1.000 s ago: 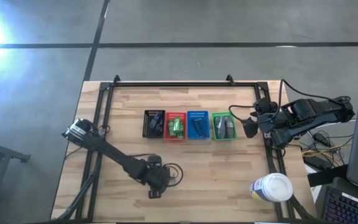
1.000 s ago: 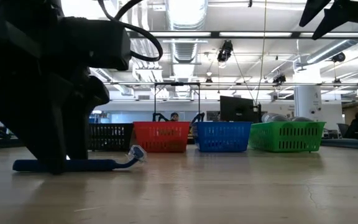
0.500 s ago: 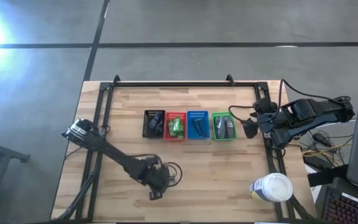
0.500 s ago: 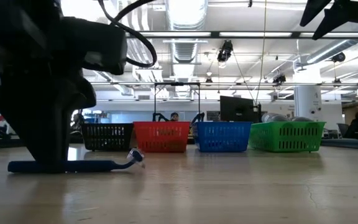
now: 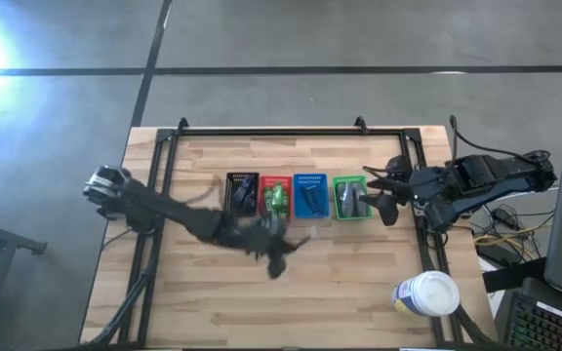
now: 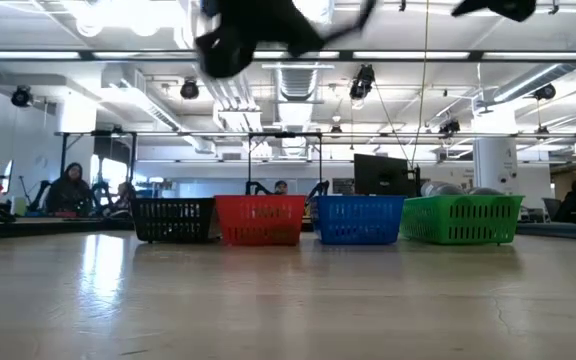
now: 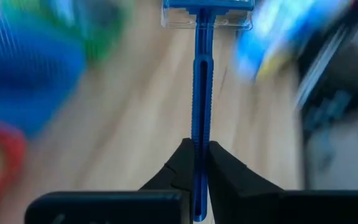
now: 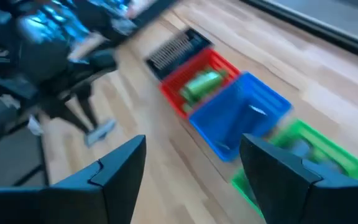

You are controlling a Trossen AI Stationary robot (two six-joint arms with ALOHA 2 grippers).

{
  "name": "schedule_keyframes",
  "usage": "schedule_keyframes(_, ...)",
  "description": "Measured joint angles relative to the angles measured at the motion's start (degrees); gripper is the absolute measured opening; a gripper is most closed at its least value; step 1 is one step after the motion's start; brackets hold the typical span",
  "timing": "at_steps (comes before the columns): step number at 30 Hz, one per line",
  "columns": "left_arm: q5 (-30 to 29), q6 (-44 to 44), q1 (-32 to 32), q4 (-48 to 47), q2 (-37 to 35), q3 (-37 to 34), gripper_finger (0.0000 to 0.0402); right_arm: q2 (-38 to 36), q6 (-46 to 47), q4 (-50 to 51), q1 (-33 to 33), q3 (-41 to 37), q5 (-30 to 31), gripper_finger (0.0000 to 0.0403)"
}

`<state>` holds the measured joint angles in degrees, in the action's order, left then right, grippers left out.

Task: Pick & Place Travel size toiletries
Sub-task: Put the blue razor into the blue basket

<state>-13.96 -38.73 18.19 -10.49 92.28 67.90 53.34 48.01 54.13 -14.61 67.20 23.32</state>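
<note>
A blue disposable razor (image 7: 202, 87) with a clear cap on its head (image 7: 207, 15) is in my left gripper (image 7: 201, 146), which is shut on it. In the high view my left gripper (image 5: 279, 257) hangs above the table just in front of the red basket (image 5: 275, 198) and the blue basket (image 5: 310, 195). The low view shows it high up (image 6: 258, 25). The red basket holds a green bottle (image 8: 201, 84). The green basket (image 5: 351, 198) holds dark grey containers. My right gripper (image 8: 191, 155) is open and empty beside the green basket (image 5: 379, 195). My left gripper pinches the razor's handle near its free end (image 7: 201, 163) between its two fingers. The handle runs straight on from the fingertips, along the fingers, with the capped head farthest from them. The razor is lifted clear of the table.
Black (image 5: 242, 193), red, blue and green mesh baskets stand in a row across the table's middle. A large white round canister (image 5: 427, 292) stands at the near right corner. A black frame (image 5: 164, 146) runs round the table. People sit in the room behind (image 6: 68, 185).
My left gripper has risen from the table's near left part with the blue razor, which lay flat there, and swung toward the far right, up to the row of baskets. The razor now hangs clear of the table. My right gripper has shifted a little toward the green basket.
</note>
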Motion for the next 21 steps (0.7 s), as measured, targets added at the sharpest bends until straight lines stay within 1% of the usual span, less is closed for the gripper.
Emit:
schedule_keyframes(4, -3.0, 6.1, -3.7, 14.9, -3.1, 0.2, 0.0022, 0.0, -3.4, -5.5, 0.0, 0.0, -1.1, 0.0248)
schedule_keyframes(9, -3.6, 12.6, -6.4, 28.8, -4.1, 0.1, 0.0022, 0.5, -5.1, -10.2, 0.0, 0.0, -1.1, 0.0240)
schedule_keyframes(11, -3.6, 13.8, -7.3, 32.2, -4.1, 0.1, 0.0022, 1.1, -6.1, -13.0, 0.0, 0.0, -1.6, 0.0235)
schedule_keyframes(13, -3.4, 14.8, -8.1, 36.1, -3.3, 0.1, 0.0022, 2.3, -7.1, -16.1, 0.1, 0.0, -3.4, 0.0230)
schedule_keyframes(16, -1.6, 15.0, -9.2, 40.8, -2.1, 0.1, 0.0022, 4.7, -9.4, -21.0, 0.1, -0.1, -5.8, 0.0224)
schedule_keyframes(21, -0.8, 14.4, -10.0, 41.2, -1.2, 0.1, 0.0022, 7.4, -12.8, -23.1, 0.4, 1.0, -6.0, 0.0216)
